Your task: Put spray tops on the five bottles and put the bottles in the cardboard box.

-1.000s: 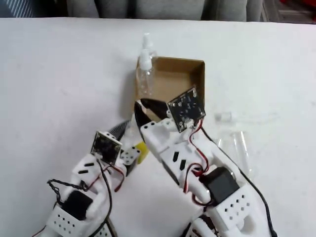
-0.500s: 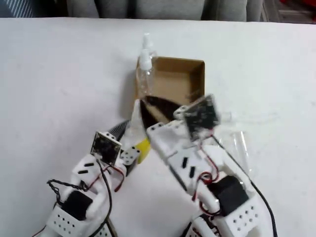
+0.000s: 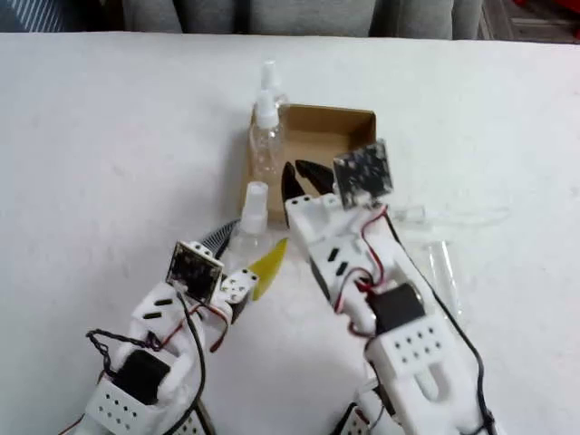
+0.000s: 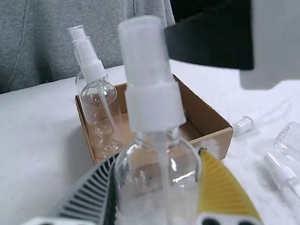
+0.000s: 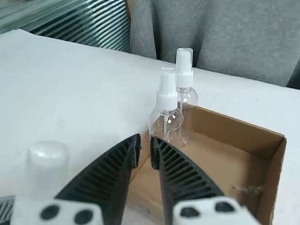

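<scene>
Jaws of the left gripper [image 3: 252,249], one grey and ribbed and one yellow, are clamping a clear held bottle [image 4: 157,178] by its body. It is standing upright just outside the cardboard box [image 3: 331,136], at the box's 7 o'clock, with a white spray top [image 4: 149,89] sitting on its neck. The right gripper [image 3: 301,175] is hovering over the box's 6 o'clock edge, its black jaws parted by only a narrow slit and gripping nothing. Three bottles are wearing spray tops: the held one and two upright ones at the box's 9 to 11 o'clock side. The nearer bottle [image 3: 265,136] is standing against the inside of the 9 o'clock wall. The farther bottle [image 3: 270,86] is partly hidden behind it, so whether it is standing inside the corner or just beyond it is hard to make out. On the table [image 3: 109,136], at 3 to 4 o'clock of the box, two loose spray tops are lying, one [image 4: 243,124] with its thin tube trailing away and another [image 4: 276,168] nearer the left arm. Between them a capless bottle [image 4: 288,140] is lying, cut off by the left wrist view's edge. From the high view the clear shapes [image 3: 444,267] there are blending into the white table, so their number cannot be counted.
</scene>
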Robot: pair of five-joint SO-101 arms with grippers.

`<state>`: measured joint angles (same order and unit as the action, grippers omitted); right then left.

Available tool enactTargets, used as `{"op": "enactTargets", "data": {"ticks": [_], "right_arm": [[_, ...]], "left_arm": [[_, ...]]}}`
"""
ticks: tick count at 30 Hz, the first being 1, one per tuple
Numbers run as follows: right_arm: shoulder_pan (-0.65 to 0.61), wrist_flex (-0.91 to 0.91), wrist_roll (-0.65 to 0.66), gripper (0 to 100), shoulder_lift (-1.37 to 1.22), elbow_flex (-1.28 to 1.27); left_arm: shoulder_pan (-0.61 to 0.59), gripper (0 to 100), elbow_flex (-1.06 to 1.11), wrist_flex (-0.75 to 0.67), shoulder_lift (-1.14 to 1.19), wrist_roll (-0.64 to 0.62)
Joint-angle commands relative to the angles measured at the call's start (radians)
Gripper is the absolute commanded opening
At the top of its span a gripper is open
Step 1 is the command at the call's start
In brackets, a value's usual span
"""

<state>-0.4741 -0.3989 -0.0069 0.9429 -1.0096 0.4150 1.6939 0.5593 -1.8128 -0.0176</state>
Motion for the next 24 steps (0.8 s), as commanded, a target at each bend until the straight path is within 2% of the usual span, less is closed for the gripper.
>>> {"op": "enactTargets", "data": {"ticks": [1, 12, 18, 24], "right_arm": [[0.001, 0.073, 0.005, 1.5, -0.073, 0.014], [-0.114, 0.079, 0.012, 1.5, 0.002, -0.071], [-0.077, 0.061, 0.012, 1.5, 0.033, -0.097], [0.033, -0.025, 0.012, 1.5, 0.027, -0.109]], "left_arm": [[0.012, 2, -0.002, -0.029, -0.01, -0.014], [0.012, 2, -0.002, -0.031, -0.01, -0.014], [0.012, 2, -0.002, -0.032, -0.01, -0.014], [0.012, 2, -0.002, -0.034, -0.01, -0.014]]}}
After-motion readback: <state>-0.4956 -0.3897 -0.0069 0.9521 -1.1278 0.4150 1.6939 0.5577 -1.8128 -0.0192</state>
